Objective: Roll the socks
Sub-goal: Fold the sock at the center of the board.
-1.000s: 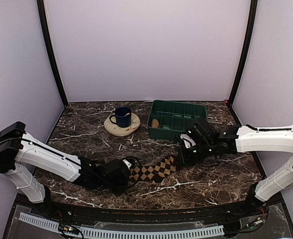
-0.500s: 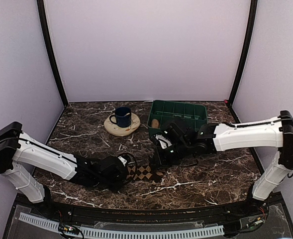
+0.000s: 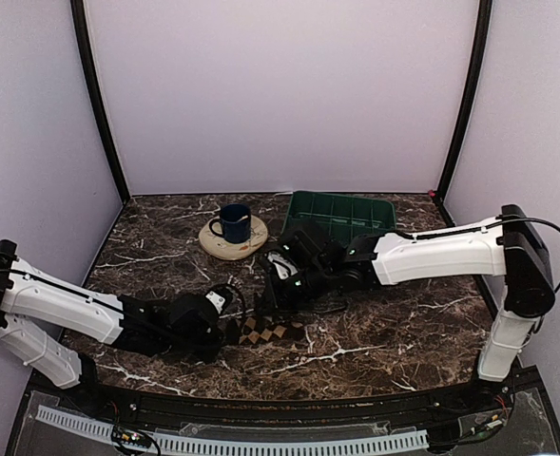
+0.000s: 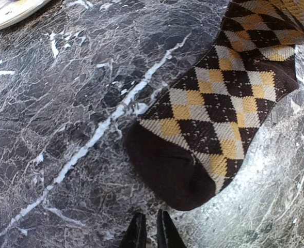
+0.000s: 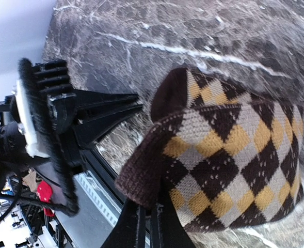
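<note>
No text, label, brand, number or sign can be read in any of the views. On the argyle sock (image 4: 229,103) only a woven diamond pattern is seen, without letters.
</note>
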Robot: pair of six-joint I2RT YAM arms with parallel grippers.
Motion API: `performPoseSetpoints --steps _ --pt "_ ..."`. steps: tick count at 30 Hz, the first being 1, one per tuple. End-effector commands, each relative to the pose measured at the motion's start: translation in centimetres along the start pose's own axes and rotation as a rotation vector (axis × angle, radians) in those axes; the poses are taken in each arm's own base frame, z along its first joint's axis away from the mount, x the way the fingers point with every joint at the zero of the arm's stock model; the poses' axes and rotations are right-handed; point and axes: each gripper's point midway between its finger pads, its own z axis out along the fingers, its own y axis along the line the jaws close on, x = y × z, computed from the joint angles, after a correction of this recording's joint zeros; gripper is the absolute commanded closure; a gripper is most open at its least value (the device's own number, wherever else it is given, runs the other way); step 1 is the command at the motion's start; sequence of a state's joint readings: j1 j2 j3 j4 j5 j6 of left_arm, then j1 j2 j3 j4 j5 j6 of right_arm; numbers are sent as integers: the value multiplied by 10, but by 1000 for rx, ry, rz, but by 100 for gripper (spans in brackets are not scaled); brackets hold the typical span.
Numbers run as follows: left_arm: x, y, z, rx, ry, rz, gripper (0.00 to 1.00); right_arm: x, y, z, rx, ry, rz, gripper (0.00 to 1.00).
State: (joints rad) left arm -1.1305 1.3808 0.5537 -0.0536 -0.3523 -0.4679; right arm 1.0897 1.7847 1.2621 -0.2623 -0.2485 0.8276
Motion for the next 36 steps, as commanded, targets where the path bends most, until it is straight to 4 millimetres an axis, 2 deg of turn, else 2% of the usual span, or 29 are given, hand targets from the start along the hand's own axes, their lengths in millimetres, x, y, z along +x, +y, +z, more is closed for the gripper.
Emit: performPoseSetpoints --steps 1,11,19,27,32,33,34,35,36 --pt "2 8 -1 -13 -11 -39 89 -9 22 12 -72 -10 0 100" --pt "5 22 -3 -30 -22 -124 89 -12 27 36 -99 7 26 100" --pt "3 24 -5 -16 -37 -162 89 -13 30 52 -117 16 42 100" --pt "3 25 -5 -3 -43 -172 89 -12 25 69 -112 29 64 100" --pt "2 25 -7 -4 -45 -172 89 -11 25 78 -125 35 72 96" --pt "2 26 -7 -7 -46 -173 89 -10 25 79 -131 39 72 92" --pt "2 27 -8 -8 -47 -173 89 -10 26 80 -136 40 70 77" --pt "2 28 -8 -12 -46 -173 88 -11 27 80 -140 39 68 11" --pt "2 28 -9 -15 -46 -175 88 -11 28 79 -140 37 61 1"
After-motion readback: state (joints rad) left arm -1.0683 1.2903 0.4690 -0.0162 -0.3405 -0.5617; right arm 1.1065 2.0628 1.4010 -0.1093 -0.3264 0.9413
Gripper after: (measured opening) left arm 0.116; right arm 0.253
